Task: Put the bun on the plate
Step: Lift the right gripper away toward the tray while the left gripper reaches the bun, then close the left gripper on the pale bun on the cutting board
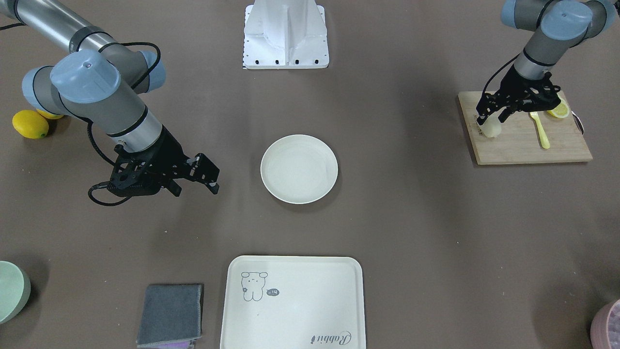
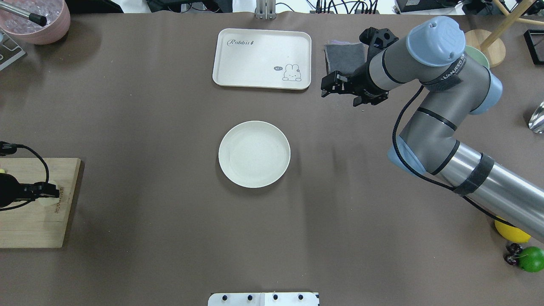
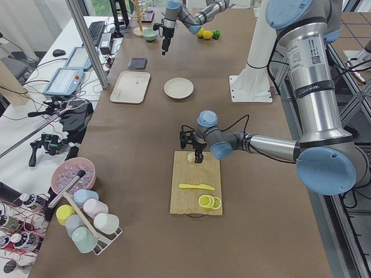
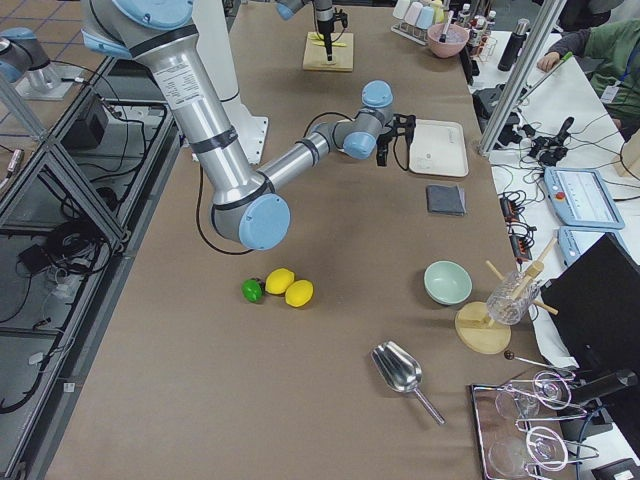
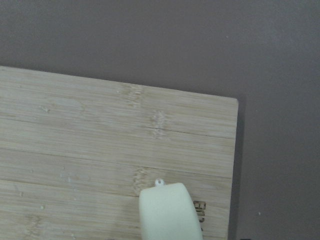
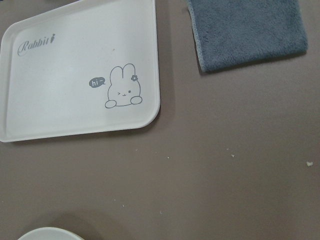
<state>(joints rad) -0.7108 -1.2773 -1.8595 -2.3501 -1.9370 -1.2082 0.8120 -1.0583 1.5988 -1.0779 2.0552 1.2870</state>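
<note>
The bun (image 1: pixel 491 128) is a small pale lump at the inner corner of a wooden cutting board (image 1: pixel 528 143). My left gripper (image 1: pixel 491 119) comes down over it, fingers still wide apart, just starting to close. The left wrist view shows the bun (image 5: pixel 169 212) close up over the board's corner (image 5: pixel 100 150). From overhead the bun (image 2: pixel 50 199) peeks out beside the left gripper (image 2: pixel 42 192) at the view's left edge. The round cream plate (image 1: pixel 299 145) lies bare mid-table, far from the bun. My right gripper (image 1: pixel 194 185) hangs open and holds nothing, beside the plate (image 2: pixel 254 131).
On the board lie a lemon slice (image 1: pixel 559 110) and a yellow knife (image 1: pixel 540 130). A cream tray (image 1: pixel 310 300) and a grey cloth (image 1: pixel 169 314) sit beyond the plate. Whole lemons (image 1: pixel 30 124), a green bowl (image 1: pixel 9 291) and a pink bowl (image 1: pixel 608 329) stand at the table's edges.
</note>
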